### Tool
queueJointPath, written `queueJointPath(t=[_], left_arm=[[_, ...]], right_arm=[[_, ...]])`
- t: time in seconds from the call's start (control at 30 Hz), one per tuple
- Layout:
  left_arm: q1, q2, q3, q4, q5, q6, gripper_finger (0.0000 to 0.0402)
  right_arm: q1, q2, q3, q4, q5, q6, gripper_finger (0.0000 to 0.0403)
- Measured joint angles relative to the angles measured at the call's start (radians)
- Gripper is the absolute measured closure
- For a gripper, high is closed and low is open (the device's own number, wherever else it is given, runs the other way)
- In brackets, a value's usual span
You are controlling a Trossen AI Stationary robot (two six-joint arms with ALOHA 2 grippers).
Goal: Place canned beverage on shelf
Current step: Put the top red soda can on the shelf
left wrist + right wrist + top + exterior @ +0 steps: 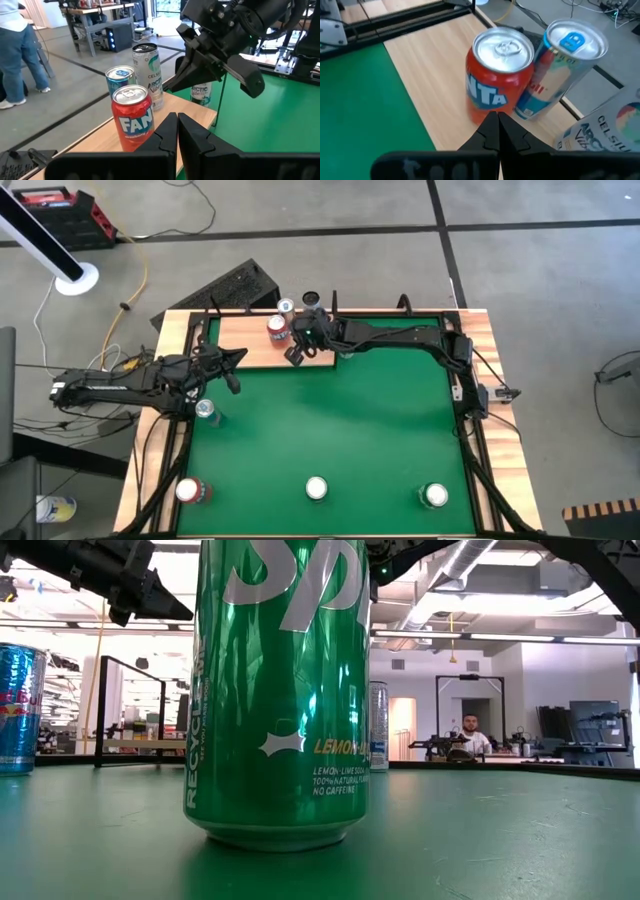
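Red Fanta can [497, 75] of aluminium: upright on pale wooden shelf [245, 340] at table's far left, touching blue-silver can [560, 70]. Right pincer [496, 131]: fingers together, holding nothing, just beside red can. Left pincer [177, 131]: closed, empty, near shelf's left end.

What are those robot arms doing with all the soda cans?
They are putting cans on the wooden shelf. A red Fanta can stands there with two other cans. The right end effector, shut and empty, is beside it. The left end effector, also shut, waits nearby. More cans remain on the green table.
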Motion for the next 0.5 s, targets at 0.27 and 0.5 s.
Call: queueJointPath(t=[0.27,0.5], left_arm=[[0.0,0.0,0.0,-0.002,0.0,-0.009,0.0401],[0.0,0.0,0.0,-0.001,0.0,-0.009,0.0402]], right_arm=[[-0.036,0.033,0.015,-0.038,-0.034,0.0,0.0388],[-0.049,0.052,0.06,-0.042,-0.039,-0.024,0.0388]])
